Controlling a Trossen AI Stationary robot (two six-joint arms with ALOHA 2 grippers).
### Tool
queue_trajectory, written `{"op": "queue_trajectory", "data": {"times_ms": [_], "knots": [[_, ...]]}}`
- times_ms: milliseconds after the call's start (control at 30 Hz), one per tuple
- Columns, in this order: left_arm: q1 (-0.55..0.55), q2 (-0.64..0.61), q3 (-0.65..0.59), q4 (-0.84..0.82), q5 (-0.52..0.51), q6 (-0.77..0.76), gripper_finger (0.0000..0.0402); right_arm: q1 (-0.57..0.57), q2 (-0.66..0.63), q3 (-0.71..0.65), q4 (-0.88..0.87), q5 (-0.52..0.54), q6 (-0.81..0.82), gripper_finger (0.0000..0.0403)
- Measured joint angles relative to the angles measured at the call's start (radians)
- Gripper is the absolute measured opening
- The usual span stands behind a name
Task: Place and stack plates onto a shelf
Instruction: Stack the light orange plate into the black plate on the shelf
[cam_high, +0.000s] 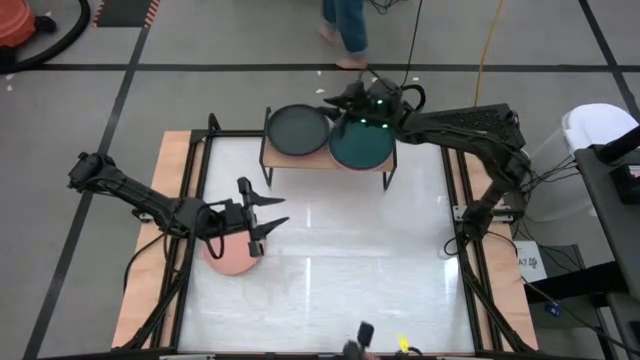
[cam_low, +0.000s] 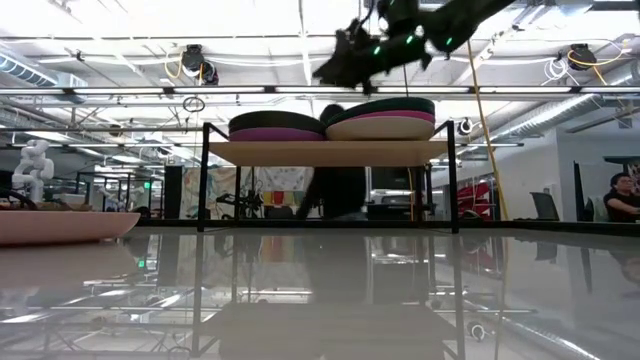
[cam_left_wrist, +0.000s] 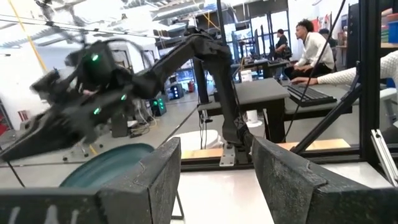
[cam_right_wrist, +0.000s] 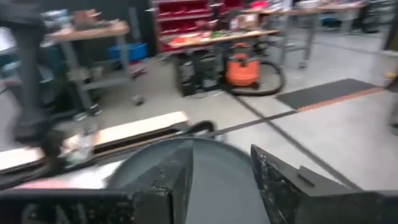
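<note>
The shelf (cam_high: 392, 170) stands at the table's far edge and carries two stacks of plates. The left stack has a charcoal plate (cam_high: 297, 131) on top of a magenta one (cam_low: 272, 134). The right stack has a dark teal plate (cam_high: 360, 147) over magenta and beige (cam_low: 380, 127). My right gripper (cam_high: 338, 101) is open and hovers above the shelf's far edge, between the two stacks, touching nothing. A salmon pink plate (cam_high: 230, 258) lies flat on the table near its left edge. My left gripper (cam_high: 274, 212) is open and held above that plate's right side.
Black frame rails (cam_high: 196, 200) run along the table's left and right sides, and the right arm's base (cam_high: 470, 215) stands at the right edge. A person's legs (cam_high: 345, 30) show beyond the far edge. People sit at desks (cam_left_wrist: 311, 50) in the room behind.
</note>
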Motion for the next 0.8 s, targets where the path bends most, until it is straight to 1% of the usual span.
{"op": "queue_trajectory", "data": {"times_ms": [100,167,233,300,400,500,600,667,700,733,800], "knots": [[0.007,0.004,0.000,0.001,0.000,-0.005,0.0204,0.012,-0.104,-0.016,-0.118,-0.088,-0.040,0.0144],[0.013,0.006,0.000,-0.011,0.000,-0.014,0.0204,0.037,-0.189,-0.066,-0.183,-0.118,-0.084,0.0140],[0.015,0.006,0.000,-0.015,0.000,-0.025,0.0204,0.076,-0.281,-0.159,-0.196,-0.118,-0.123,0.0136],[0.022,0.005,0.000,-0.026,0.001,-0.034,0.0204,0.120,-0.376,-0.285,-0.164,-0.118,-0.140,0.0132],[0.039,0.006,0.000,-0.048,0.000,-0.070,0.0204,0.196,-0.525,-0.504,-0.055,-0.093,-0.127,0.0131],[0.055,0.005,0.000,-0.084,0.000,-0.112,0.0204,0.285,-0.668,-0.744,0.103,-0.039,-0.053,0.0130],[0.071,0.006,0.000,-0.136,0.004,-0.154,0.0204,0.389,-0.775,-0.965,0.350,-0.100,-0.006,0.0130],[0.084,0.006,0.000,-0.171,0.004,-0.209,0.0204,0.451,-0.833,-1.072,0.517,-0.121,0.011,0.0130],[0.090,0.006,0.000,-0.196,0.004,-0.252,0.0204,0.470,-0.859,-1.115,0.572,-0.120,0.019,0.0130],[0.096,0.014,0.000,-0.221,0.003,-0.306,0.0204,0.485,-0.882,-1.149,0.607,-0.117,0.026,0.0130],[0.107,0.031,0.004,-0.283,0.005,-0.398,0.0204,0.502,-0.934,-1.199,0.620,-0.117,0.036,0.0130]]}}
